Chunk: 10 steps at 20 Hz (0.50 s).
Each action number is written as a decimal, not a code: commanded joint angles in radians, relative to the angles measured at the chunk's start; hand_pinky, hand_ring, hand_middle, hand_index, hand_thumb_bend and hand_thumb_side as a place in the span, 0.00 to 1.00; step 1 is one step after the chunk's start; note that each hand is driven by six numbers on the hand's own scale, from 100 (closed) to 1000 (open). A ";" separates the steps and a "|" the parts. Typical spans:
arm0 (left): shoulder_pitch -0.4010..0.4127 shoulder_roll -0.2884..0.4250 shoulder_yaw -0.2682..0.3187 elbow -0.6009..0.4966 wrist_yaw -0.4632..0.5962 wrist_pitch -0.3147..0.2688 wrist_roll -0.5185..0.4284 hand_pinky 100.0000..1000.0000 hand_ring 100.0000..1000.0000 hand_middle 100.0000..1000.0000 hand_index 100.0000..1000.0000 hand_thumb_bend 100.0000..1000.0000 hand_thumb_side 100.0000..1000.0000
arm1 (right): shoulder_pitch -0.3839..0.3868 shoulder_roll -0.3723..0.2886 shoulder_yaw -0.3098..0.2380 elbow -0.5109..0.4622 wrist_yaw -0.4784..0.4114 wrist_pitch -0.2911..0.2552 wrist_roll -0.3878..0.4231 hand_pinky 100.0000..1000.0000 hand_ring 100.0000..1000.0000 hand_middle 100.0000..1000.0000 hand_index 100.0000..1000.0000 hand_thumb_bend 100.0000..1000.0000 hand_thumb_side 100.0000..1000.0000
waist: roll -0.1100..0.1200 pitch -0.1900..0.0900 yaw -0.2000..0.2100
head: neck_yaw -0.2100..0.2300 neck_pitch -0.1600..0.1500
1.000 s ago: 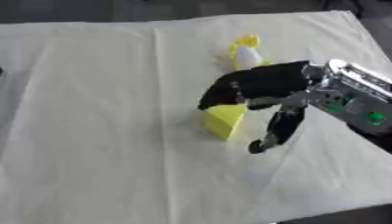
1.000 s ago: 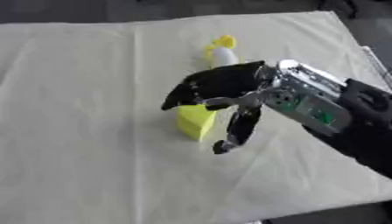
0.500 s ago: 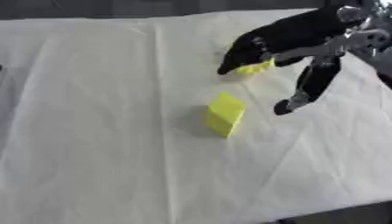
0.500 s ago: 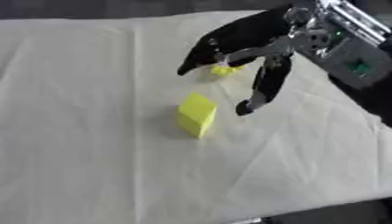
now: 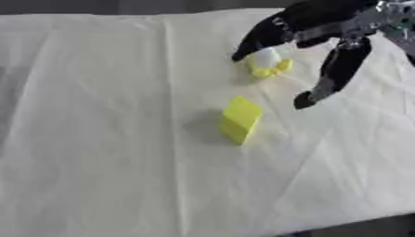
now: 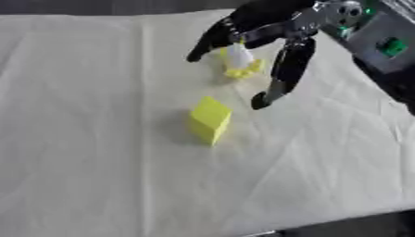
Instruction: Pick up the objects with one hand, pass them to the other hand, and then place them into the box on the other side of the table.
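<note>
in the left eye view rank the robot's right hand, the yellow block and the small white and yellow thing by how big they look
1. right hand, though it hangs nearer the camera
2. yellow block
3. white and yellow thing, partly hidden by the hand

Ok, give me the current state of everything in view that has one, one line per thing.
Yellow block: resting on the cloth, flat on a face, untouched.
Small white and yellow object: lying on the cloth beyond the block, under the hand's fingers; contact unclear.
Right hand: open, fingers spread and pointing down above the small object, holding nothing.
Off-white tablecloth: spread over the table, creased.
Left hand: not in view.
</note>
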 commanded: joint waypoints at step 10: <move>-0.068 0.012 0.010 -0.027 0.002 0.005 0.005 0.80 0.79 0.75 0.81 0.17 0.44 | 0.002 0.006 -0.020 0.145 -0.015 -0.007 0.044 0.99 0.92 0.84 0.95 0.53 0.02 | -0.018 0.037 0.042 | -0.028 -0.004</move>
